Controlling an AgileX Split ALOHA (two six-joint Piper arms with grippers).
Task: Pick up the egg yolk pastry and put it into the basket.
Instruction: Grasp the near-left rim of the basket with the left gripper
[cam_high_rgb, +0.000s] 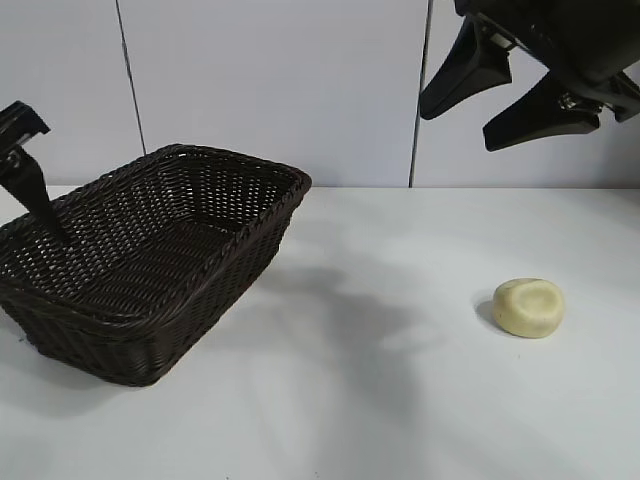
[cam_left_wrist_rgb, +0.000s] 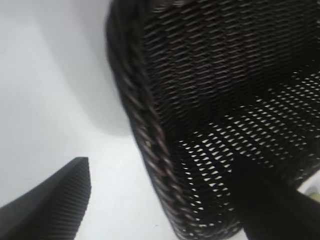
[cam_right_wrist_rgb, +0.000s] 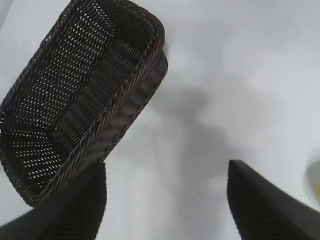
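Pale yellow-cream, the egg yolk pastry (cam_high_rgb: 529, 307) sits on the white table (cam_high_rgb: 380, 400), well apart from the dark wicker basket (cam_high_rgb: 150, 270). We see it out on our right side of the table, and above it hangs our right gripper (cam_high_rgb: 520, 90), high in the exterior view, with clear air between its fingertips and the bun. The pastry lies below that gripper and slightly toward the camera, so we judge that reaching it will take a sideways shift as well as a descent. Being round with a dented flat top, it has no long axis to line up with, and any jaw orientation should serve.

Our right arm is plainly the nearer one. Its jaws stand spread wide and hold nothing; in the right wrist view both dark fingers (cam_right_wrist_rgb: 270, 200) frame bare table, and only a sliver of the pastry (cam_right_wrist_rgb: 315, 182) shows at the frame's edge.

Our left gripper (cam_high_rgb: 30, 180) is at the basket's far-left end, one finger reaching down at the braided rim. In the left wrist view its jaws straddle the rim (cam_left_wrist_rgb: 150, 150), one finger outside the wall and one inside, parted and not pinching the weave. We cannot tell whether a finger touches the wicker.
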